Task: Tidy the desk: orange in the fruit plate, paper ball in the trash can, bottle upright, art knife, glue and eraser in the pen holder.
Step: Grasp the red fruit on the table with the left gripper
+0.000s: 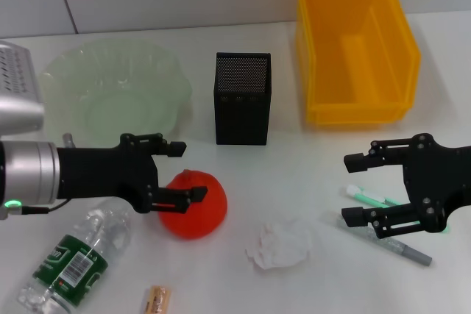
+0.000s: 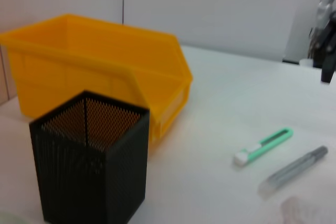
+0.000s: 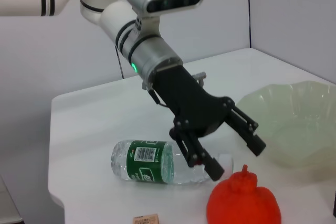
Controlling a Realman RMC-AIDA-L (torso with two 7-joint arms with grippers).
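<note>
Head view and right wrist show left gripper (image 3: 231,148) jaws wide above orange (image 3: 242,203), right gripper (image 1: 355,188) wide too.

Red-orange orange (image 1: 194,204), yellow-orange trash can (image 1: 356,49)

We're looking at a lab-style test bench: bare white tabletop (image 1: 309,182), plain white partition panels (image 2: 210,9) behind it, and staged desk props like a yellow parts bin (image 1: 353,49) and mesh pen holder (image 1: 242,98).
</note>
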